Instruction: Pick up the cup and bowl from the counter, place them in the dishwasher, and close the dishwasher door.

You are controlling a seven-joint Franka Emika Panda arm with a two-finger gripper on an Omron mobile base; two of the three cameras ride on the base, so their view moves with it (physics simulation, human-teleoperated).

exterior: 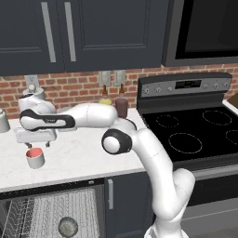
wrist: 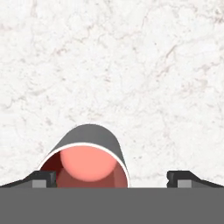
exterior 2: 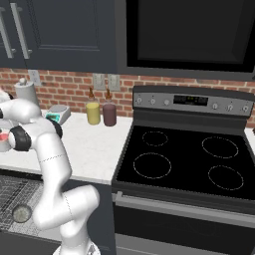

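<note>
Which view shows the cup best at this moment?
The left base view: the whole cup stands on the counter below the gripper. The hand view crops it at the bottom; the right base view catches a sliver at the left edge.

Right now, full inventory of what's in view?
cup: 1, white-grey outside, red-pink inside, on the counter just below the gripper
bowl: 1, dark grey, in the open dishwasher's rack
counter: 1, white marble, left of the stove
dishwasher: 1, open, white wire rack, under the counter
stove: 1, black glass top, right of the counter
bottles: 2, yellow and maroon, by the brick wall
canister: 1, grey, back left of the counter
upper cabinets: dark navy, silver handles
outlets: 3 plates on the brick wall
gripper: 1, open, over the cup, fingers not closed on it
arm: 1, white, dark joints
</note>
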